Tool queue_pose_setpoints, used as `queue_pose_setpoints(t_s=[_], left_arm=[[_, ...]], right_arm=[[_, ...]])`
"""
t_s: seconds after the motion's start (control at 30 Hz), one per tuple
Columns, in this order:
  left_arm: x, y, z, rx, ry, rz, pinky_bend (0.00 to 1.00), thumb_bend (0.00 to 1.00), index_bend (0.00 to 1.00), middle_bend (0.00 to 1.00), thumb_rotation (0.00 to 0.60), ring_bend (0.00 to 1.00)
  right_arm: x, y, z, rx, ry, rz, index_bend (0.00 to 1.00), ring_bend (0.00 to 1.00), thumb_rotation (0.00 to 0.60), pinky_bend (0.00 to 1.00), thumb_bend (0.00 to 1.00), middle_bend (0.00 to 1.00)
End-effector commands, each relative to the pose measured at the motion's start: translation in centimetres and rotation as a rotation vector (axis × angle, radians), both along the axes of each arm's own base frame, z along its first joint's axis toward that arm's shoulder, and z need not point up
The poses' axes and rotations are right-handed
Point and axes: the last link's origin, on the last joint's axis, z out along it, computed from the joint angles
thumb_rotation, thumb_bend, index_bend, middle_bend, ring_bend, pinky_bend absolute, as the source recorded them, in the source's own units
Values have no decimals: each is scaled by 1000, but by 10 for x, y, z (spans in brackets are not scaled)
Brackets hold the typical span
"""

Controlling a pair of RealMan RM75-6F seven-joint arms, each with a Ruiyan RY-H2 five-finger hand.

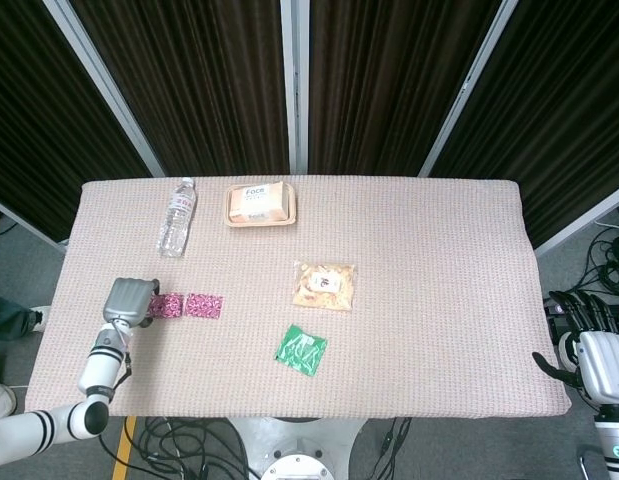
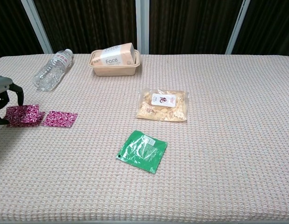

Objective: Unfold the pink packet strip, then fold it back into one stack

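The pink packet strip (image 1: 186, 305) lies near the table's left edge, showing as two squares side by side. In the chest view a separate square is raised just above the flat left square (image 2: 24, 115), and the right square (image 2: 60, 118) lies flat. My left hand (image 1: 128, 299) is at the strip's left end, its dark fingers (image 2: 17, 93) curled around the raised square and holding it. My right hand (image 1: 597, 357) hangs off the table's right edge, fingers apart, holding nothing.
A water bottle (image 1: 176, 216) lies at the back left, beside a beige tray with a tissue pack (image 1: 260, 204). A clear snack bag (image 1: 324, 285) sits mid-table, and a green sachet (image 1: 301, 349) lies in front of it.
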Motion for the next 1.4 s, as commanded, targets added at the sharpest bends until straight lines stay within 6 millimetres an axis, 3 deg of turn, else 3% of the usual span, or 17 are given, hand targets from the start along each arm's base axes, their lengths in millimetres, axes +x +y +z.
queue_pose_setpoints(t_s=[0.03,0.57,1.17,1.4], left_arm=[[-1,0,-3,-10,4,-3,886,245,454,892,600,837],[-13,9,-11,-35,18,24,884,244,434,890,600,836],[-12,12,-15,-51,21,24,883,244,411,886,600,834],[-11,11,-15,-64,30,26,883,245,353,884,600,832]], right_arm=[[0,0,0,0,0,-2,110,34,600,33,88,128],[-1,3,1,-5,2,-12,110,34,600,34,86,130],[-3,4,1,-4,4,-20,109,35,600,34,88,128],[-3,3,0,-1,2,-25,108,35,600,38,86,128]])
